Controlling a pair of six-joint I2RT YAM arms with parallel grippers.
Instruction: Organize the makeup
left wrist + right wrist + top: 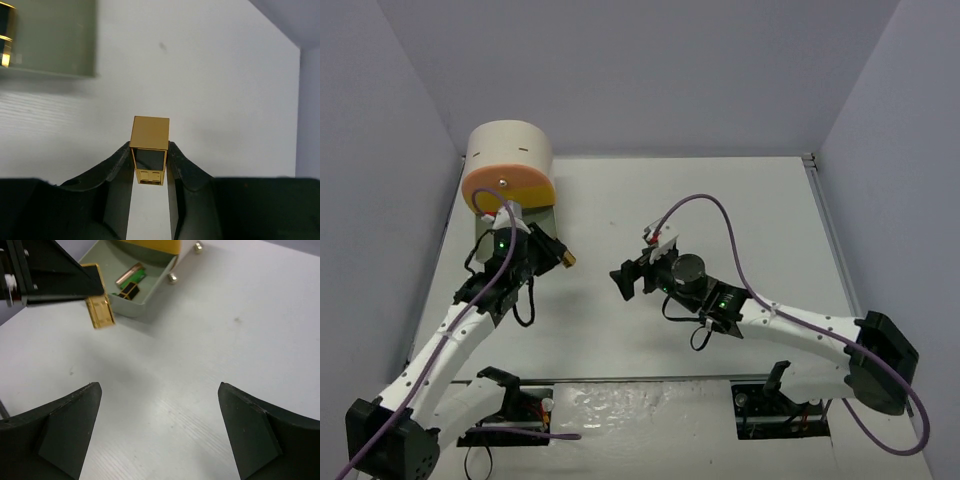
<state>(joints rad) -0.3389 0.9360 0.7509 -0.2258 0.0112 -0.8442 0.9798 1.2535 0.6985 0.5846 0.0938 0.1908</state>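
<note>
So the left tool (150, 152) pinches the gold-and-black square tube (150, 134) across its flat sides. It's probably light, stiff and slippery. The right tool (160, 412) gapes empty.

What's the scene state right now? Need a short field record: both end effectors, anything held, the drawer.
left end effector: shut on a gold-and-black tube, close to the open drawer
right end effector: open, empty, over the table
drawer: grey-green, pulled out from the round box
drawer contents: second gold-and-black tube, green tube
</note>
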